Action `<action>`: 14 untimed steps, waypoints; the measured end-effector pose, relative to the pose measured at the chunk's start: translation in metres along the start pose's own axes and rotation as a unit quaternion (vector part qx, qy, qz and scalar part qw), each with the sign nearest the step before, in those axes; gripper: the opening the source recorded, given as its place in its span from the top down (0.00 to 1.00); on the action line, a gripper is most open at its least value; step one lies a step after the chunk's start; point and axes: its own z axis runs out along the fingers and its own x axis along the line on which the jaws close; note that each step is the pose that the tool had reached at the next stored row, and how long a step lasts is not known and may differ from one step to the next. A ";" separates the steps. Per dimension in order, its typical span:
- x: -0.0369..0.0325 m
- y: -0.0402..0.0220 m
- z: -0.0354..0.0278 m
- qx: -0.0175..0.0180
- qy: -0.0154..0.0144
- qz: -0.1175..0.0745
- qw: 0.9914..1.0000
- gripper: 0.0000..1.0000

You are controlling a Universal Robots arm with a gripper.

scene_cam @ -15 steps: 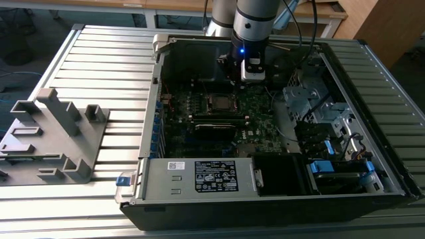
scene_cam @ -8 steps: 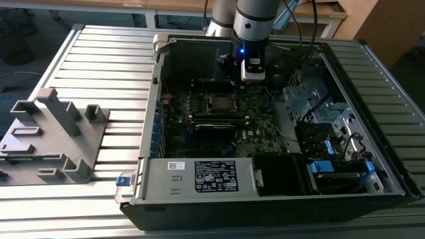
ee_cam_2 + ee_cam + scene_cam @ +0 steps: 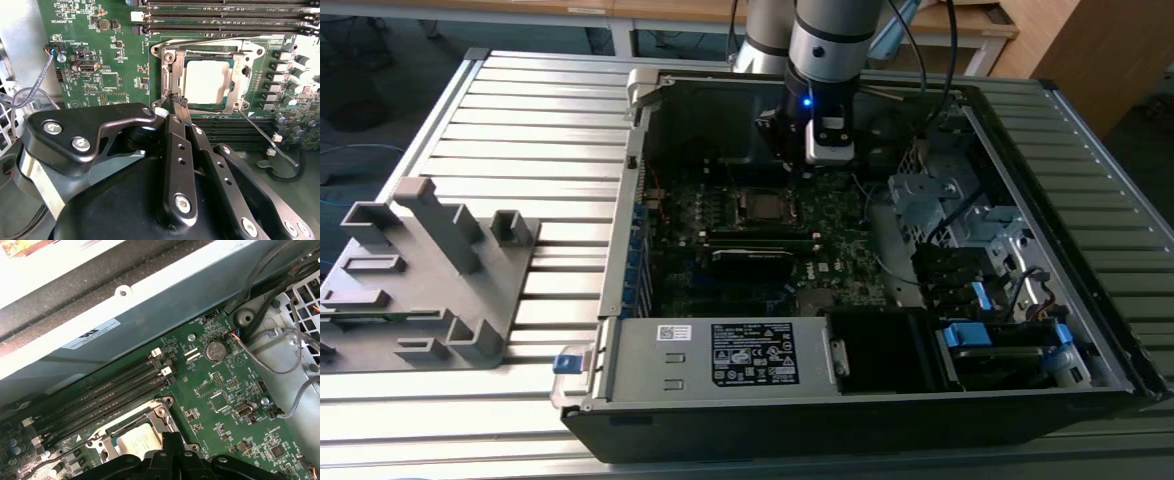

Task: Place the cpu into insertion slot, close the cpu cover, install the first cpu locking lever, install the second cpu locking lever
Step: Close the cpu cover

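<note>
The cpu (image 3: 207, 82) lies flat in the insertion slot (image 3: 761, 207), its pale metal face showing through the window of the cpu cover (image 3: 169, 75), which is down over it. My gripper (image 3: 177, 100) is shut with nothing in it, fingertips pressed together just off the near corner of the cover. From the opposite corner a thin locking lever (image 3: 267, 137) angles out across the memory slots. In the first wrist view the cpu (image 3: 140, 440) sits just ahead of the fingers (image 3: 172, 442). In the exterior view the arm (image 3: 827, 60) hangs over the board behind the slot.
The open computer case (image 3: 620, 250) walls in the motherboard. A grey power-supply box (image 3: 720, 355) sits at the front, a black card (image 3: 754, 255) in front of the slot, drive bays with blue tabs (image 3: 974, 335) and cables on the exterior view's right. A grey fixture (image 3: 420, 270) stands outside.
</note>
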 end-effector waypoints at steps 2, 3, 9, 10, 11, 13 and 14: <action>0.0000 0.0000 0.0000 0.000 0.000 -0.003 1.000 0.89; 0.0000 0.0000 0.0000 0.000 0.000 -0.003 1.000 0.89; 0.0000 0.0000 0.0001 0.000 0.000 -0.014 1.000 0.89; 0.0000 0.0000 0.0002 0.000 0.001 -0.019 1.000 0.89; 0.0000 0.0000 0.0002 0.000 0.001 -0.026 1.000 0.89; 0.0000 0.0000 0.0004 0.001 0.001 -0.042 0.999 0.89; 0.0000 0.0000 0.0004 0.001 0.002 -0.050 0.999 0.89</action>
